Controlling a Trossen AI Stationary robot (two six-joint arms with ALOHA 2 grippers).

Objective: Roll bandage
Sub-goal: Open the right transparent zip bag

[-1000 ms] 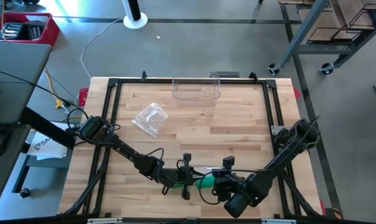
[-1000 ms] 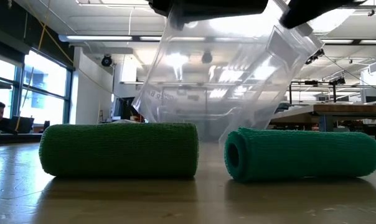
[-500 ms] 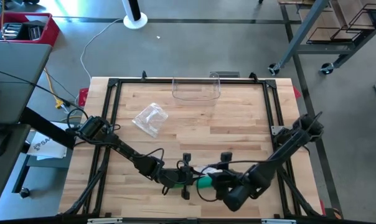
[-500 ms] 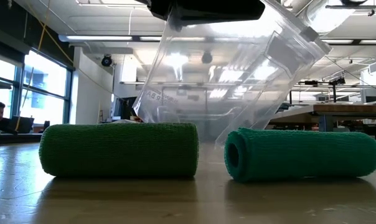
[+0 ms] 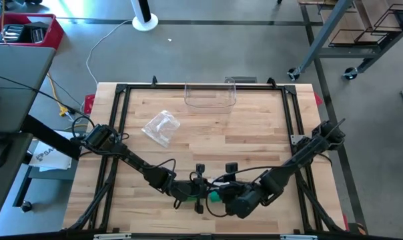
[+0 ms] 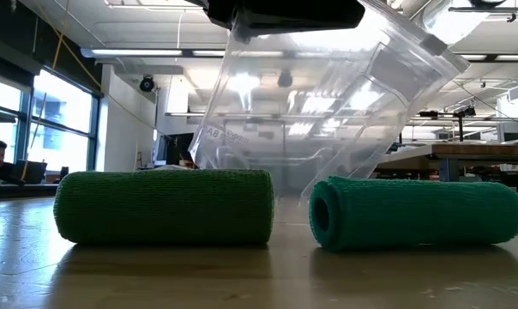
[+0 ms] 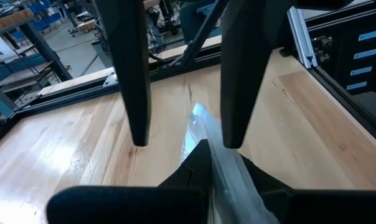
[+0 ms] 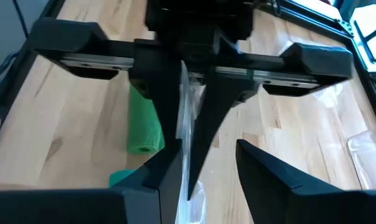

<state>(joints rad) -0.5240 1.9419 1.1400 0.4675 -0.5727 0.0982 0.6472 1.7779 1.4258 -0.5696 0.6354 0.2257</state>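
Observation:
Two green bandage rolls (image 6: 165, 206) (image 6: 418, 213) lie on their sides on the wooden table near its front edge; one also shows in the high view (image 5: 218, 196). My left gripper (image 5: 205, 189) is above them, shut on a clear plastic bag (image 6: 310, 112). My right gripper (image 5: 223, 192) faces it from the table's right. It is open, and its two fingers (image 7: 138, 74) stand on either side of the bag's held edge. Whether they touch the bag, I cannot tell. My left gripper pinches the clear bag's upper edge (image 8: 183, 93) between its two shut fingers, which are level and come from the table's left. The bag hangs below the gripper, tilted, over the two rolls. Its lower end (image 6: 242, 163) is behind the rolls.
A clear open container (image 5: 210, 95) stands at the table's far edge. A crumpled clear wrapper (image 5: 161, 127) lies at the far left of the table. A black frame (image 5: 119, 127) runs round the table top.
My right gripper has moved toward the table's left edge, close up to my left gripper and the bag. It has left the top right corner of the low view. The bag and both rolls have stayed about where they were.

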